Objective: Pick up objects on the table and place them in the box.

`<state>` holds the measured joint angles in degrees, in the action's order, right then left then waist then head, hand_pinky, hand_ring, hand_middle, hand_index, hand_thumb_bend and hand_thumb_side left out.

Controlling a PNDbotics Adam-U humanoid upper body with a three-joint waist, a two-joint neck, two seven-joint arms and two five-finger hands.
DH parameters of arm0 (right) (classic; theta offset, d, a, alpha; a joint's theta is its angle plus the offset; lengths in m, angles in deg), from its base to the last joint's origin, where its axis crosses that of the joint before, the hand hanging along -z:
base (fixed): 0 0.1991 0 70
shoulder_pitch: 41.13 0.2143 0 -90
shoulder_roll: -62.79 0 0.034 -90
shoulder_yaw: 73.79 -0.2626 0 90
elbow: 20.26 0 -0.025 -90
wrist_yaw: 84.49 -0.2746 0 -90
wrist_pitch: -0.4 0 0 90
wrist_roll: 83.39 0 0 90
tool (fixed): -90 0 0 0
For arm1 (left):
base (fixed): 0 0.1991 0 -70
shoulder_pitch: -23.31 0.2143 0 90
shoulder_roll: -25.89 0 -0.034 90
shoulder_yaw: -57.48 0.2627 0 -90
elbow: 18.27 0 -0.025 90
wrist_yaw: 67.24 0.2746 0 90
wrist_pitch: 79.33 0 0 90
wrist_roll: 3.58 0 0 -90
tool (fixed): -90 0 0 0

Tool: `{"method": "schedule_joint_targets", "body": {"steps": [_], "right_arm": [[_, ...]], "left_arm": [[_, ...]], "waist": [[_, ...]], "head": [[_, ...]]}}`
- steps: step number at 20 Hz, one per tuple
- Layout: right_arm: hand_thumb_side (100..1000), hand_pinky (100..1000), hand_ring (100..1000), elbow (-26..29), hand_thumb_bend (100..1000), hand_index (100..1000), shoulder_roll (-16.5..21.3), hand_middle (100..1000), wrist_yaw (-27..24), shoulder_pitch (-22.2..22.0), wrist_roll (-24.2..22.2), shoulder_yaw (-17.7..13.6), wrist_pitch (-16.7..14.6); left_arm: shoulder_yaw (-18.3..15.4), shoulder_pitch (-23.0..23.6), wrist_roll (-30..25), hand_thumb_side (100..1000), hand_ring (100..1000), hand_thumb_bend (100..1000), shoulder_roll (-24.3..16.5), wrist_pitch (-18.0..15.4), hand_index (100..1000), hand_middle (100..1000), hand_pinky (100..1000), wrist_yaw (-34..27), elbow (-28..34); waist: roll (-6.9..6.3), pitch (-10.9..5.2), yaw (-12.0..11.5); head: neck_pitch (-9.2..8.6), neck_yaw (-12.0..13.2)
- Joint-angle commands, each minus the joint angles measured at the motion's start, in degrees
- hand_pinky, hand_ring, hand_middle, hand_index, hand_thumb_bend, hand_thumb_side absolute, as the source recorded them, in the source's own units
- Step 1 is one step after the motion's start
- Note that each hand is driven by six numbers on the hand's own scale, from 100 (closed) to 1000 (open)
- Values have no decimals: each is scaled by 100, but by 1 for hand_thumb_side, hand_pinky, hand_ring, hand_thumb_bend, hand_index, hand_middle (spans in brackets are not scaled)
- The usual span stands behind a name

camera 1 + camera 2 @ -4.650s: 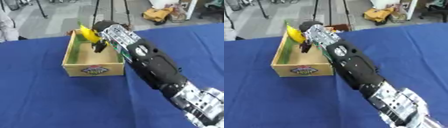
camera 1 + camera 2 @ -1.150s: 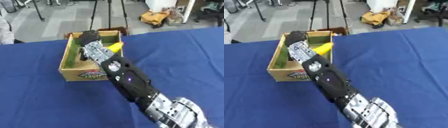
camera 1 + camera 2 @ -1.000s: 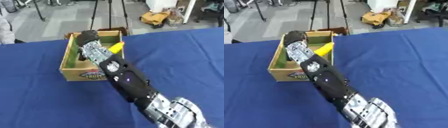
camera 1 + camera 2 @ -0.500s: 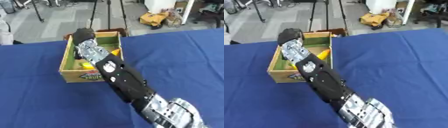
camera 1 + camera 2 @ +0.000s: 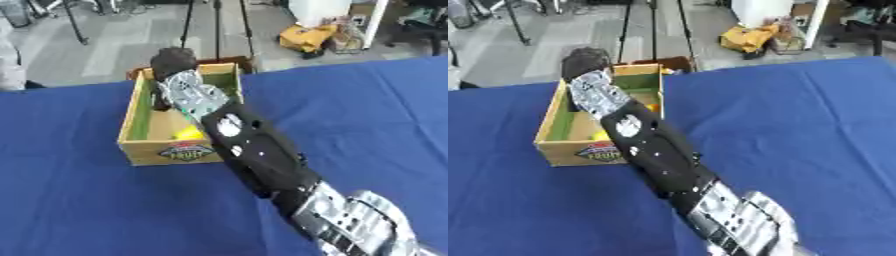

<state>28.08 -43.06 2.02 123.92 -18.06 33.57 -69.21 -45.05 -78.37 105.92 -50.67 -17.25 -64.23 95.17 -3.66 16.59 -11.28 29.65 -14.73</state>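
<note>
A wooden box (image 5: 133, 119) with green inner walls and a fruit label on its front stands on the blue table (image 5: 376, 115), left of centre. A yellow banana (image 5: 189, 133) lies inside it near the front wall, mostly hidden by my arm. My right arm reaches from the lower right across the box. The black right hand (image 5: 173, 61) hangs over the box's far end with its back to me, fingers relaxed downward and holding nothing. The banana lies apart from it. No left hand shows in either view.
Beyond the table's far edge is grey floor with tripod legs (image 5: 217, 25), a yellow bundle (image 5: 308, 37) and a white cabinet (image 5: 332, 12). Blue cloth stretches to the right of and in front of the box.
The banana left my right hand and now lies low in the box. The hand moved left over the box, at about the same height.
</note>
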Motion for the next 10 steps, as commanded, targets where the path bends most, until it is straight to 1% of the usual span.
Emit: {"method": "schedule_joint_targets", "body": {"steps": [1, 2, 3, 4, 5, 6, 7, 8, 9, 10], "right_arm": [[456, 640, 809, 329, 100, 686, 134, 641, -141, 91, 51, -9, 65], [571, 664, 837, 431, 100, 729, 163, 676, -195, 78, 56, -18, 76], [617, 667, 843, 547, 100, 740, 196, 680, -255, 64, 62, -26, 87], [701, 677, 862, 670, 100, 772, 228, 695, -326, 49, 70, -31, 97], [711, 681, 867, 800, 100, 780, 265, 701, -416, 28, 70, -31, 90], [800, 697, 885, 930, 100, 801, 308, 720, -505, 8, 65, -27, 75], [822, 701, 890, 1068, 100, 805, 357, 722, -595, -18, 61, -26, 56], [888, 706, 900, 1212, 247, 814, 411, 716, -682, -46, 65, -31, 43], [902, 707, 903, 1374, 281, 816, 473, 713, -767, -83, 87, -45, 46], [923, 710, 910, 1516, 346, 821, 526, 708, -844, -118, 106, -52, 58]], "left_arm": [[12, -31, -26, 863, 641, 100, -83, 5, 750, 669, 274, -14, 115], [9, -27, -27, 864, 641, 100, -86, 5, 751, 669, 275, -13, 115], [6, -24, -26, 864, 641, 100, -89, 5, 751, 670, 276, -11, 115], [4, -20, -24, 868, 642, 100, -91, 5, 751, 670, 276, -10, 115], [2, -15, -21, 865, 642, 100, -93, 7, 751, 670, 277, -8, 115], [-2, -10, -17, 865, 643, 100, -96, 9, 752, 671, 278, -5, 115], [-5, -5, -12, 865, 643, 100, -101, 10, 752, 671, 279, -2, 115], [-9, 1, -5, 866, 644, 100, -107, 10, 752, 672, 280, 2, 115], [-14, 11, 3, 866, 644, 100, -112, 10, 752, 672, 280, 7, 115], [-17, 18, 11, 866, 644, 100, -115, 9, 753, 672, 281, 11, 115]], "waist": [[-27, -95, 5], [-30, -102, 9], [-33, -109, 13], [-34, -116, 17], [-36, -124, 23], [-39, -134, 31], [-42, -145, 38], [-48, -156, 47], [-56, -168, 57], [-63, -177, 66]], "head": [[-50, 7], [-44, 11], [-39, 16], [-34, 22], [-27, 29], [-19, 38], [-8, 45], [2, 57], [14, 72], [22, 83]]}}
